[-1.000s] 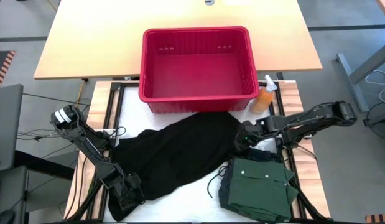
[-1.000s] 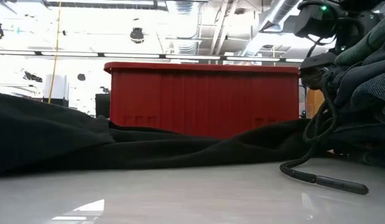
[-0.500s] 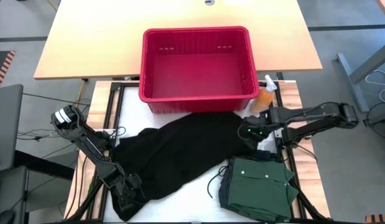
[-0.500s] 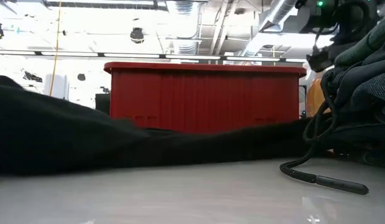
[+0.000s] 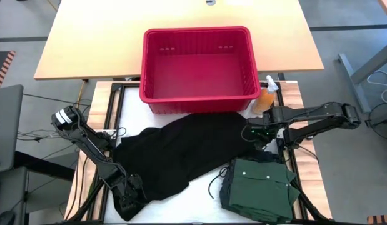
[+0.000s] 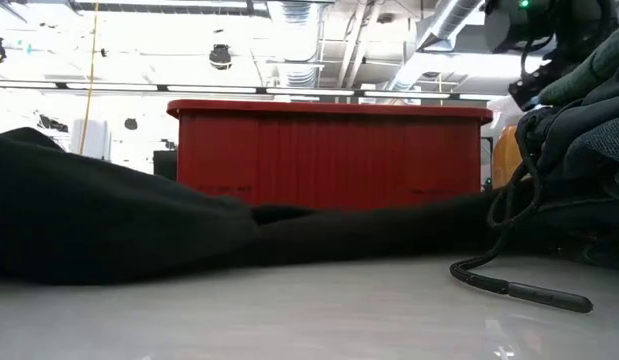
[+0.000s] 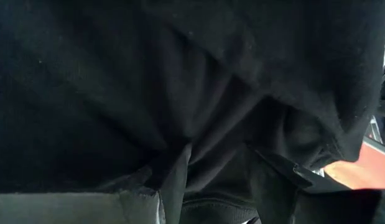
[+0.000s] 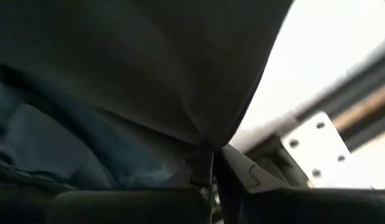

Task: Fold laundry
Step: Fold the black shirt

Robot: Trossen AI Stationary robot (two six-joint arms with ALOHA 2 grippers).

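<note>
At the desk's (image 5: 199, 187) near left corner, the left end effector (image 5: 127, 199) is buried in the hem of a black garment (image 5: 180, 153); its wrist view shows dark cloth bunched and creased between the fingers, which stand partly apart with the fabric gathered in them. At the near right corner lies a green buttoned shirt (image 5: 263, 182), folded into a neat rectangle on top of a darker teal piece (image 5: 234, 190), with a black drawstring (image 6: 519, 290) trailing from that stack across the white surface. The black garment is soft, matte and rumpled, spread as a broad diagonal from the near left corner towards the far right, its far edge touching the red basket (image 5: 198, 62). The right end effector (image 5: 251, 134) is pinched shut on the garment's right edge, cloth pulled to a point between its fingers. An orange spray bottle (image 5: 266, 97) stands just beside the basket's right corner.
</note>
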